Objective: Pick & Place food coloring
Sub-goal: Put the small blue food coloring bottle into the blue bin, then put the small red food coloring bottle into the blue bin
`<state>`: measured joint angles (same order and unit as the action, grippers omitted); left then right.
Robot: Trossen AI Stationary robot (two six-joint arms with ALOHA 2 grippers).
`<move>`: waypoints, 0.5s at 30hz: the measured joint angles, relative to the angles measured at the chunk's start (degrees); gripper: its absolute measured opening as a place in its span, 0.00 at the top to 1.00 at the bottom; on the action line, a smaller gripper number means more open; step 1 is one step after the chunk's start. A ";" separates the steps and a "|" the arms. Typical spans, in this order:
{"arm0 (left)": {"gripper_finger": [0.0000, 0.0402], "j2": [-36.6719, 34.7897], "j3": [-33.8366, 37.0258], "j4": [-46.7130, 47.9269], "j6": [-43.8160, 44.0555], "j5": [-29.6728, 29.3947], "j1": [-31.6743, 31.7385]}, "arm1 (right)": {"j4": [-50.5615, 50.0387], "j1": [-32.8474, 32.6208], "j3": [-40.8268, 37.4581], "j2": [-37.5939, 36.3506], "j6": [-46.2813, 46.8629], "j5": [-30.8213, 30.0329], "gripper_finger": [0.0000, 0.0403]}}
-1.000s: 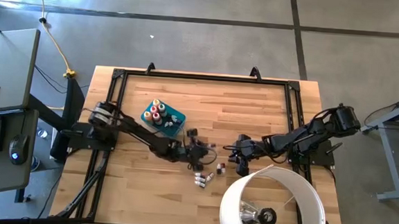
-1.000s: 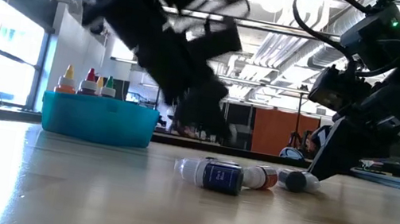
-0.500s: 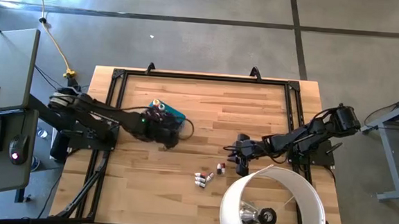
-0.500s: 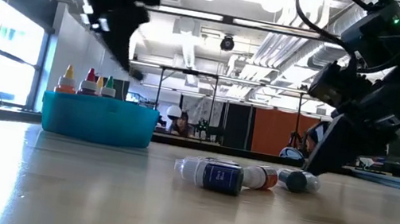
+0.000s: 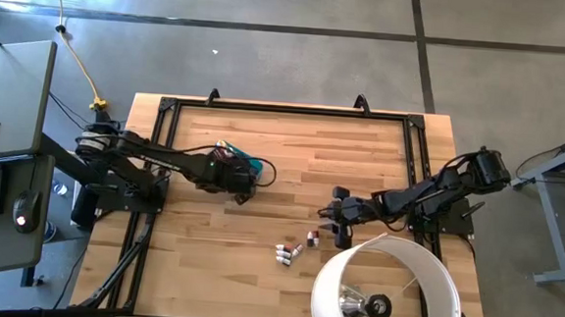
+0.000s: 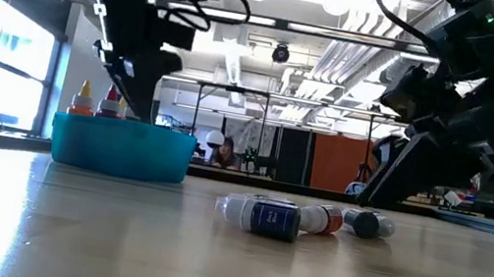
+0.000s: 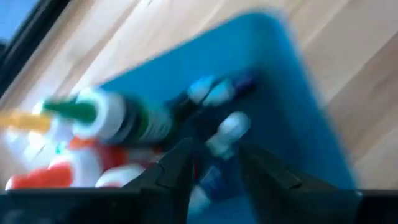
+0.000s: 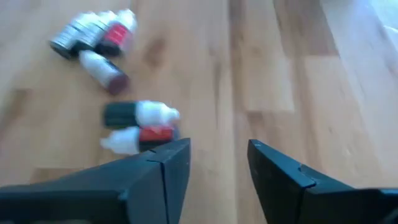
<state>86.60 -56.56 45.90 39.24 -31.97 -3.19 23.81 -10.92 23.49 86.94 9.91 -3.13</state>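
The teal bin (image 5: 253, 164) stands at the table's left middle with several food coloring bottles (image 7: 106, 118) in it, some standing with their tips above the rim (image 6: 100, 95). My left gripper (image 5: 234, 175) hangs open over the bin, pointing steeply down. A white-capped, blue-labelled bottle (image 7: 227, 130) lies in the bin just beyond its fingertips (image 7: 180, 158). More bottles (image 5: 295, 248) lie on their sides on the wood near the table's middle. My right gripper (image 8: 217, 165) stands open low beside them, with only wood between its fingers. My left gripper has the white-capped bottle (image 7: 211, 177) showing in the gap between its fingers, but the view is blurred and I cannot tell whether either finger touches it.
A large white lampshade (image 5: 387, 293) with a bulb stands at the near right edge, close to my right arm. A black frame rail (image 5: 285, 110) runs around the table top. The nearest loose bottles (image 8: 140, 115) lie just ahead of my right fingers.
My left gripper has gone from the loose bottles at the table's middle toward the left and up, and now hangs over the teal bin, tipped more steeply down. My right gripper has stayed in place and rolled a little.
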 joint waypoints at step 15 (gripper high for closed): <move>0.66 -0.11 0.20 -3.01 0.05 1.62 0.19 | 11.65 -7.41 0.07 5.97 -0.67 -6.22 0.49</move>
<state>86.50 -56.36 42.89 39.29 -30.35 -3.01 35.46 -18.32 23.55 92.91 9.24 -9.35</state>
